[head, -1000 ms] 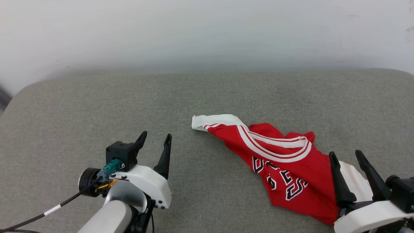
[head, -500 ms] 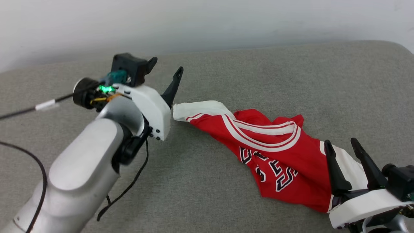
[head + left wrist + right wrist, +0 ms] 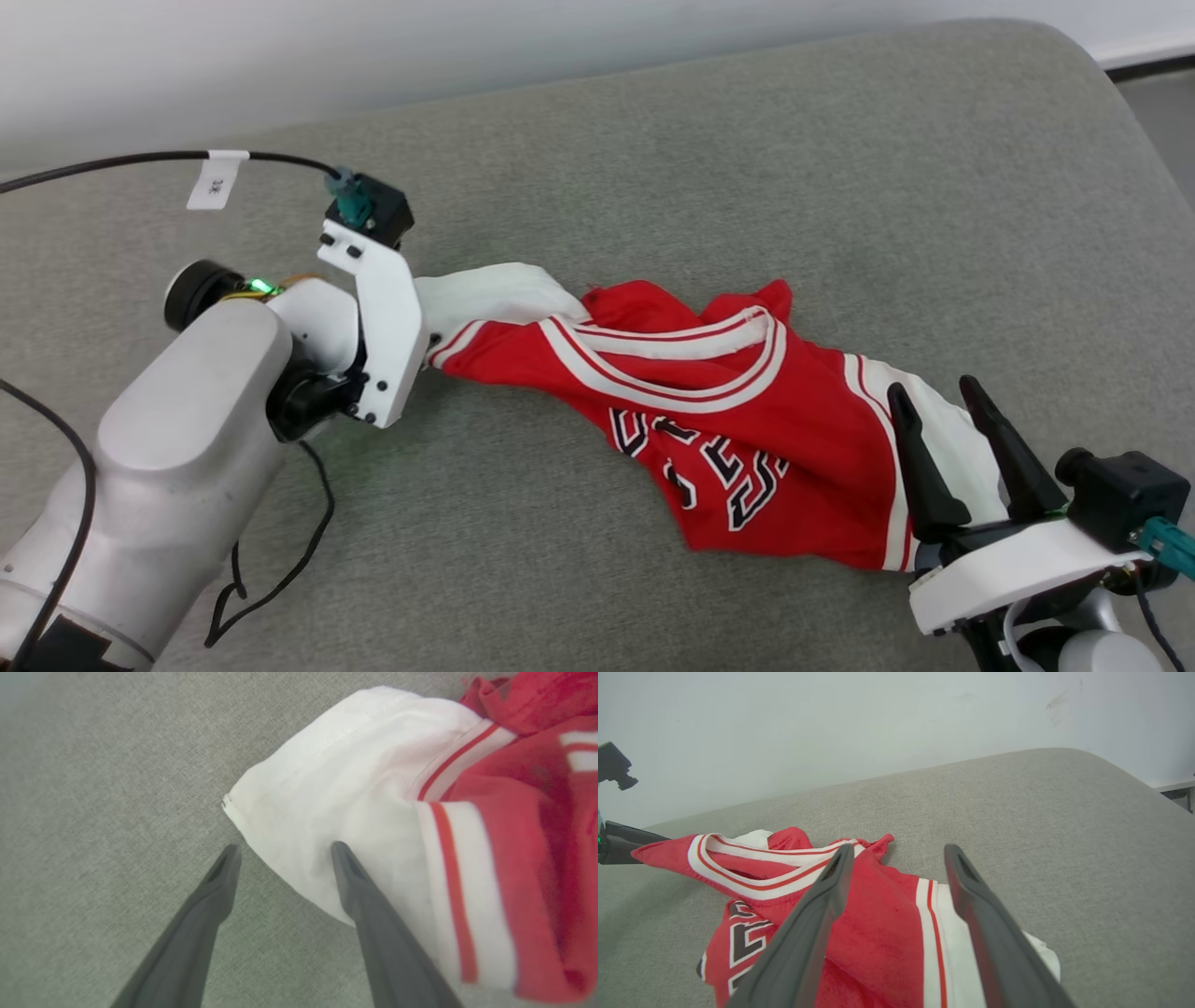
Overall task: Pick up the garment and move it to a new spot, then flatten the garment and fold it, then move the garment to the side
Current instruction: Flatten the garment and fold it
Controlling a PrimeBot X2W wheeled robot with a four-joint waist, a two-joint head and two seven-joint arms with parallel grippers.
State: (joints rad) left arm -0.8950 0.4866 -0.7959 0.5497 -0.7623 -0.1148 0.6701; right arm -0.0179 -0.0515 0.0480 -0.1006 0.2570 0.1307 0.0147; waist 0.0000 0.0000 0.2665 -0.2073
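Note:
The garment (image 3: 709, 411), a red jersey with white sleeves and black letters, lies crumpled on the grey cushion (image 3: 653, 168). My left gripper (image 3: 285, 847) points down at its left white sleeve (image 3: 355, 793) and is open. One finger rests over the sleeve's corner and the other over bare cushion. In the head view the left gripper's white housing (image 3: 383, 317) hides those fingers. My right gripper (image 3: 934, 385) stands open at the lower right, above the other white sleeve (image 3: 943, 425). In the right wrist view the right gripper (image 3: 900, 848) has the garment (image 3: 878, 933) under and between its fingers, holding nothing.
A white wall (image 3: 373, 47) runs behind the cushion, whose rounded corner (image 3: 1092, 65) drops away at the far right. A black cable (image 3: 121, 163) with a white tag loops from my left wrist, and more cable (image 3: 280, 569) lies on the cushion by my left forearm.
The camera has swung, shifting the whole picture. My left arm has reached forward and right to the garment's white sleeve, fingers turned down. The right gripper has stayed by the other sleeve.

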